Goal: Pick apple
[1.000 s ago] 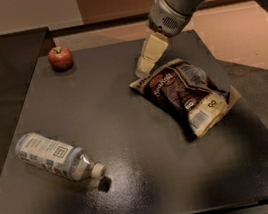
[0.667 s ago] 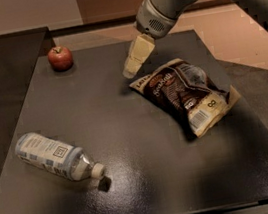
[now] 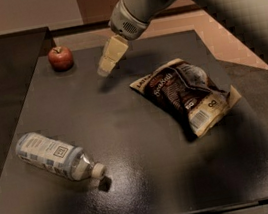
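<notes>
The gripper (image 3: 104, 69) has moved left, seemingly nearer the apple (image 3: 60, 58).

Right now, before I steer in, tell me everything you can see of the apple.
The apple is small, round and red, with a paler patch and a stem dimple on top. Its skin looks smooth and whole. It sits upright near the far left corner of the dark table, and only the table touches it. The gripper hangs above the table to the apple's right in the view, apart from it, between the apple and the chip bag.
</notes>
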Available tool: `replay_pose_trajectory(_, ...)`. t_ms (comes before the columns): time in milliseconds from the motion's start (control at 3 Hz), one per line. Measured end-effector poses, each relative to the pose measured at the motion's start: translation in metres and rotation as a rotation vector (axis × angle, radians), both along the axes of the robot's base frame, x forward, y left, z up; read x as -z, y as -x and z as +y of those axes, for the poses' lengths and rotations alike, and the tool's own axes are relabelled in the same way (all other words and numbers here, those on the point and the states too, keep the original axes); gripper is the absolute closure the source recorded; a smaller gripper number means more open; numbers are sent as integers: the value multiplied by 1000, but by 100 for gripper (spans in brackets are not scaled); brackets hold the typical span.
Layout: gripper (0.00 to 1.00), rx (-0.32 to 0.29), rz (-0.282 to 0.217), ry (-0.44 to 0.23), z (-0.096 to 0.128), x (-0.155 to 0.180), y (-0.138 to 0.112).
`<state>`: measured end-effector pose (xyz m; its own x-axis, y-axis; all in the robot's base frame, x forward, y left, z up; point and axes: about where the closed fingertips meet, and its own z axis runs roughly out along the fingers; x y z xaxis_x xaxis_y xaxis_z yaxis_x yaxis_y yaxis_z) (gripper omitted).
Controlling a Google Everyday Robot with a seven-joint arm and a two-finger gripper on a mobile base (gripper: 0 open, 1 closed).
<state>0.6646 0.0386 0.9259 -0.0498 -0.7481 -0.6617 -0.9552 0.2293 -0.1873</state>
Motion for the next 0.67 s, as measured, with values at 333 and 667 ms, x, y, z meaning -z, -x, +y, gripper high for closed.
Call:
replay_pose_trajectory(333,0,9,-33,-39,22,0,-22)
replay_pose_trajectory(667,0,35,-42,-75,37,8,-48)
